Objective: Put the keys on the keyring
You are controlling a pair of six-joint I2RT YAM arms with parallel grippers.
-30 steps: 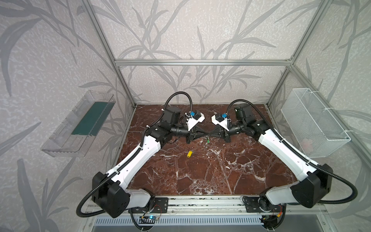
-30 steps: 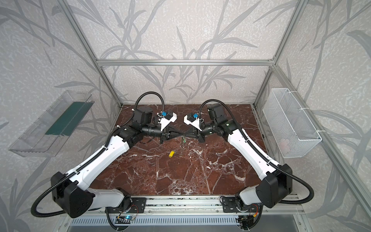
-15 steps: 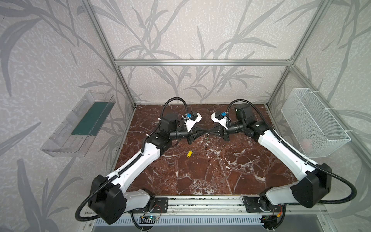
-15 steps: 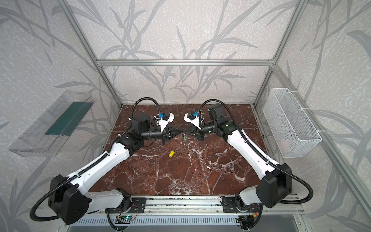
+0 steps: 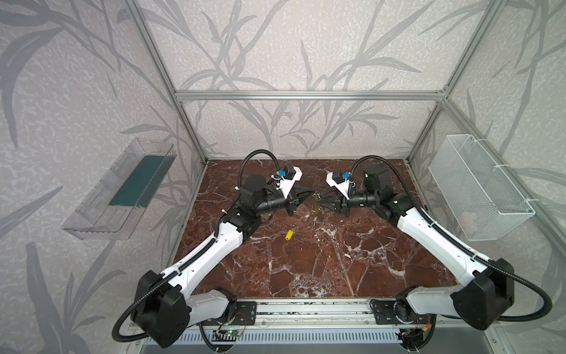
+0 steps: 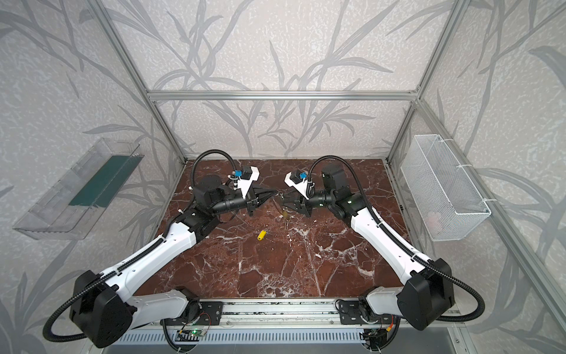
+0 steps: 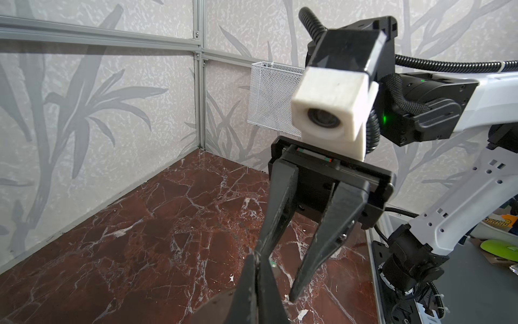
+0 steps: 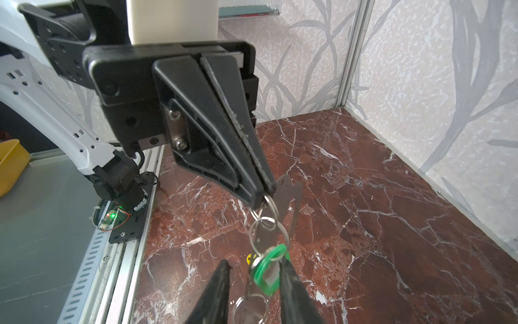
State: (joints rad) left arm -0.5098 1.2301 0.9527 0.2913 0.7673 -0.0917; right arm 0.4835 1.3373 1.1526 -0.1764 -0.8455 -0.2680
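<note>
Pinching the keyring [image 8: 267,221], left gripper [image 8: 265,194] dangles the green tag [image 8: 269,269] between right gripper [image 8: 253,262]'s parted jaws, yellow tag [image 5: 289,234] on marble [image 5: 306,269].

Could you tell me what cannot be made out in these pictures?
Both top views: the green key is too small and blurred.
Right wrist view: the keyring's pinched edge is hidden in the left end effector.
Same view: the chain of rings is cut off by the picture's edge.
Both top views: the yellow key is too small to show any ring.
</note>
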